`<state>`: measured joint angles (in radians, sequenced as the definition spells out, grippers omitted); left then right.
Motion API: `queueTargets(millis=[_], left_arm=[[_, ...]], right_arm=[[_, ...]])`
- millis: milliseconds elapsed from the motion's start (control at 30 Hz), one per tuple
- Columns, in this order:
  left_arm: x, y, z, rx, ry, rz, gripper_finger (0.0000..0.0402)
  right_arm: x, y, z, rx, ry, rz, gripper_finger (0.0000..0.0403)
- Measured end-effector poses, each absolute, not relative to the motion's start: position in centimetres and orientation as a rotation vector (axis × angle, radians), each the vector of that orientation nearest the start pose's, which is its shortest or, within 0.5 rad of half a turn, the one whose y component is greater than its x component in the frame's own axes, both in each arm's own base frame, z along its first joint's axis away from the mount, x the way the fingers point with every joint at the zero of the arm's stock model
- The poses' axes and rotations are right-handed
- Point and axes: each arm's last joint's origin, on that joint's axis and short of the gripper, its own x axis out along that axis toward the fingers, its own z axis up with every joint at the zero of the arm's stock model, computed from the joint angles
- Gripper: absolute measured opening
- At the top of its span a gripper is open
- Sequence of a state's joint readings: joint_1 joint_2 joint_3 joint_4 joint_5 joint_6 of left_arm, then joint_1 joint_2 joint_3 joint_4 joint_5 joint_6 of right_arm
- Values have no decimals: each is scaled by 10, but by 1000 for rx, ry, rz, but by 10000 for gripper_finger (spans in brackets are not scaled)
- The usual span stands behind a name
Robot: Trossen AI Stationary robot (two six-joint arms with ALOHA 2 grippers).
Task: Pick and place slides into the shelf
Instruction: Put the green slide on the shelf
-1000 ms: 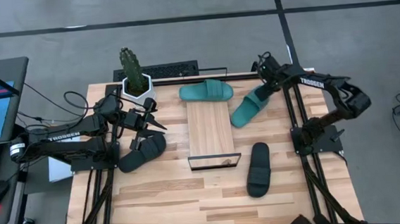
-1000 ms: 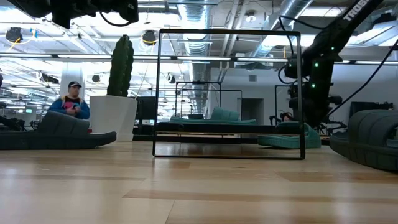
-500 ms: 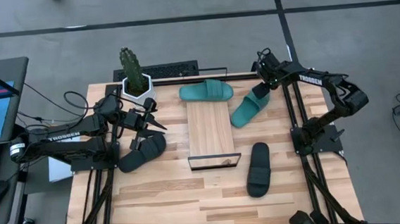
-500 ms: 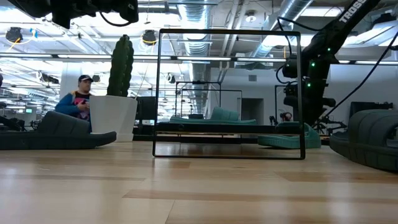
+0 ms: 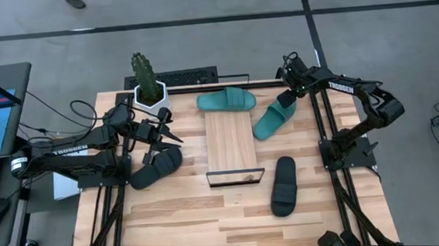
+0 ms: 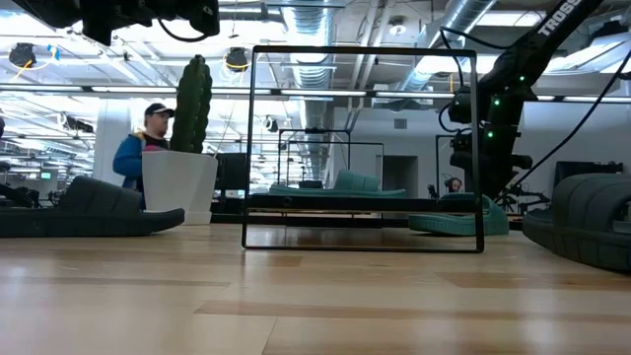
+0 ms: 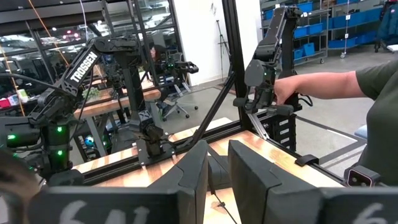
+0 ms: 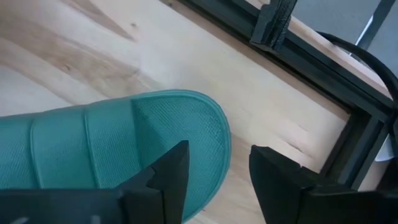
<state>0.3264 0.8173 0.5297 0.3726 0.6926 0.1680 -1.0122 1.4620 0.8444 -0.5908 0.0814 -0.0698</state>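
High view: both arms say TROSSEN in white. Right gripper [image 5: 287,101] sits over the end of a teal slide [image 5: 273,118] just right of the shelf [image 5: 230,142], fingers [image 8: 168,177] spread and released, slide edge between them, nothing gripped. Left gripper [image 5: 169,134] hangs over a black slide [image 5: 155,166] left of the shelf, fingers [image 7: 191,180] nearly together with nothing between them.

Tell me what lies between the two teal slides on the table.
Only bare tabletop separates the far teal slide from the angled teal slide, seen in the high view; the shelf sits under the far one, beside the angled one.
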Motion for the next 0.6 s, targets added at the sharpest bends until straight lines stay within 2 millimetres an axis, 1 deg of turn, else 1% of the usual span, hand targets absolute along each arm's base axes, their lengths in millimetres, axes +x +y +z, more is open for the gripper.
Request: queueTargets(millis=[367,600], left_arm=[[177,41,292,191,-102,-360,55],[177,41,292,174,-99,-361,55]], right_arm=[[136,-221,182,498,1175,-891,157],[147,-221,173,459,1229,-850,153]])
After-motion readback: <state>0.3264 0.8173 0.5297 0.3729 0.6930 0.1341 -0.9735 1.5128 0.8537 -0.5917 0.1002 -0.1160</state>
